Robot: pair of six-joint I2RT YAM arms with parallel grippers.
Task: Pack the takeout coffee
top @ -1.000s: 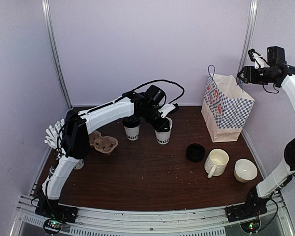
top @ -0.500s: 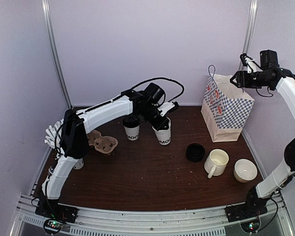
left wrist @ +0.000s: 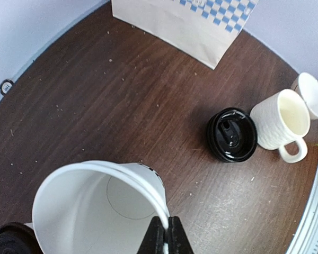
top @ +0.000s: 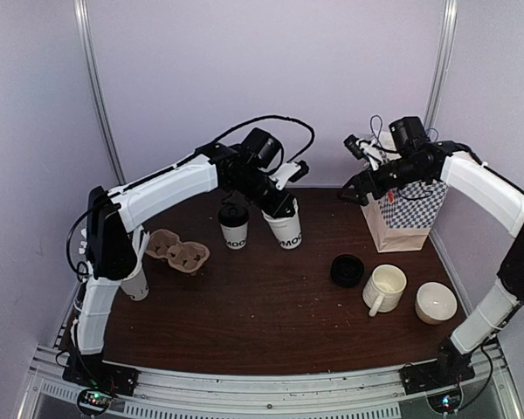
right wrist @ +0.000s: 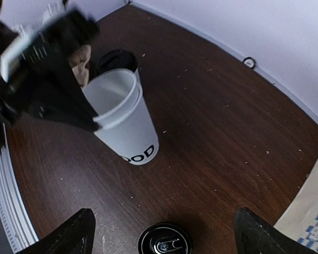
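My left gripper [top: 275,206] is shut on the rim of a lidless white "MOO" cup [top: 286,230], which hangs tilted over the back middle of the table. In the left wrist view the fingertips pinch the cup's wall [left wrist: 95,206] at the gripper [left wrist: 167,234]. A second MOO cup [top: 234,229] with a black lid stands upright just left of it. A loose black lid [top: 347,271] lies on the table to the right. My right gripper [top: 349,170] is open wide in the air in front of the bag, above that lid [right wrist: 164,242] and facing the held cup [right wrist: 124,121].
A checkered paper bag [top: 408,214] stands at the back right. A cream mug [top: 384,288] and a small white cup [top: 436,302] sit front right. A cardboard cup carrier [top: 179,254] lies at the left, with a white cup [top: 136,283] near the left arm.
The right arm swung from above the bag down and left to in front of it, its jaws opening wider. The left gripper closed on the lidless cup's rim and tilted it.
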